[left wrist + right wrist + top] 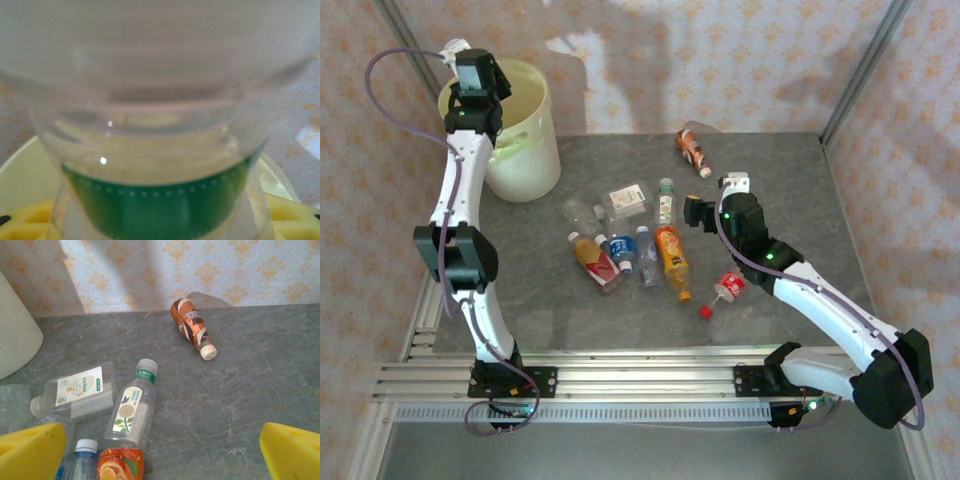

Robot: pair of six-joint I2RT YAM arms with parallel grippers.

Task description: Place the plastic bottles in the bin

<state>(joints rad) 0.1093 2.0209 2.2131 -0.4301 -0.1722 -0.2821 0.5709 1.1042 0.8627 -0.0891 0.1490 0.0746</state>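
Observation:
My left gripper hangs over the pale yellow bin, shut on a clear plastic bottle with a green label. The bin's rim lies below it. Several plastic bottles lie in a cluster mid-table, among them a flower-label one and an orange one. A brown bottle lies apart at the back. My right gripper is open with nothing in it, well above the table right of the cluster.
A red-label bottle with a red cap lies near the right arm's forearm. Bare grey tabletop stretches ahead of the right gripper. Patterned walls and metal frame posts close in the back and sides.

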